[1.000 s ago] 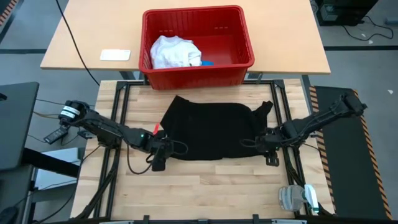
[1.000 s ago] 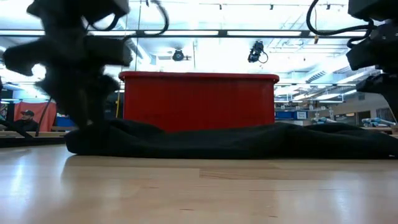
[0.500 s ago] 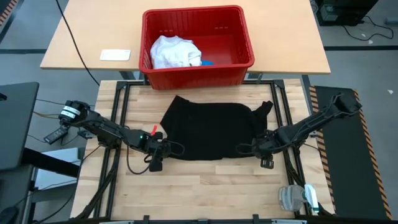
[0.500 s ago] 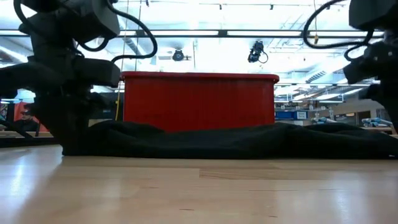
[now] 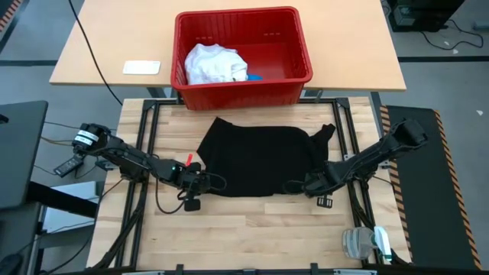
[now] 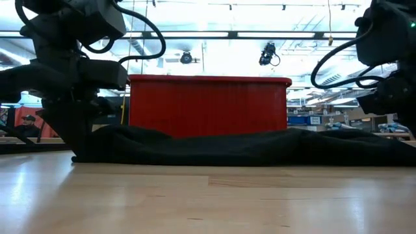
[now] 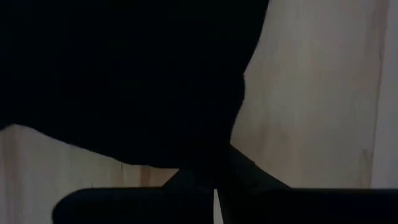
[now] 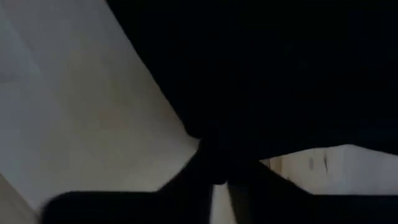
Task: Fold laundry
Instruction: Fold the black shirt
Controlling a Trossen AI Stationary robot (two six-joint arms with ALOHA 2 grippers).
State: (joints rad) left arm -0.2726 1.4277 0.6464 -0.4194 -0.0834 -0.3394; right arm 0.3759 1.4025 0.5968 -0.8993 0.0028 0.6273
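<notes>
No writing, label, brand, number or sign can be read in any view; the small white card [image 5: 141, 67] on the far table shows no legible marks; the signs in the room behind the table are too small to make out.
</notes>
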